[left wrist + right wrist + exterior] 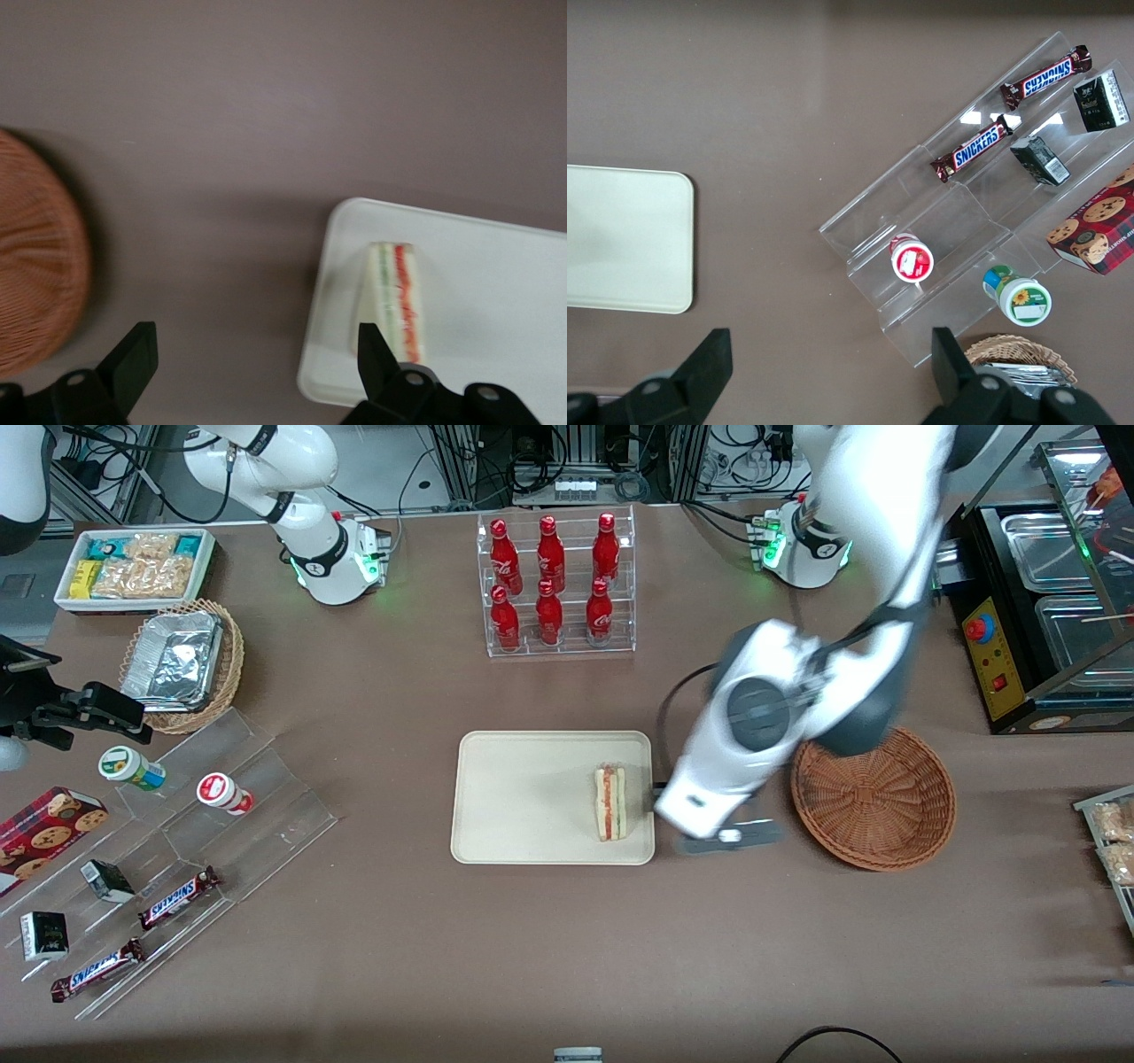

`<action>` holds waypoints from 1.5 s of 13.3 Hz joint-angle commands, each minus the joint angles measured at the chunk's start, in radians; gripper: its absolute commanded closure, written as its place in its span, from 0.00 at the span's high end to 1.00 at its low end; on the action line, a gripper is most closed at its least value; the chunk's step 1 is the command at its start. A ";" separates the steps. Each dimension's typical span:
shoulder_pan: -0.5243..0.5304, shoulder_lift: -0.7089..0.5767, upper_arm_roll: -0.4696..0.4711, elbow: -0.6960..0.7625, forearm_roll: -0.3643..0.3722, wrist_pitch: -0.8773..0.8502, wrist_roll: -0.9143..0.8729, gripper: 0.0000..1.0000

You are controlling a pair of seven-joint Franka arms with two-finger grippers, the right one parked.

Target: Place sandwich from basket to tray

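The sandwich [610, 803] lies on the cream tray [532, 797], close to the tray's edge toward the working arm's end. It also shows in the left wrist view [396, 297], on the tray [496, 301]. The reddish-brown wicker basket [873, 802] stands beside the tray and holds nothing; part of it shows in the left wrist view [35, 266]. My left gripper [709, 828] hangs above the table between tray and basket. In the left wrist view the gripper [252, 341] is open wide and empty, with one fingertip [368, 345] over the tray's edge by the sandwich.
A clear rack of red bottles [558, 584] stands farther from the front camera than the tray. A clear stepped stand with snacks [177, 850], a tan basket with foil containers [182, 664] and a white box of packets [133, 567] lie toward the parked arm's end.
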 commanded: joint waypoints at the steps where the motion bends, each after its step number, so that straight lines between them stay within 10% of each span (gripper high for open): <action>1: 0.093 -0.141 -0.011 -0.157 0.009 -0.007 0.006 1.00; 11: 0.291 -0.546 0.047 -0.449 0.004 -0.115 0.324 1.00; 20: 0.342 -0.480 0.082 -0.203 -0.082 -0.364 0.520 1.00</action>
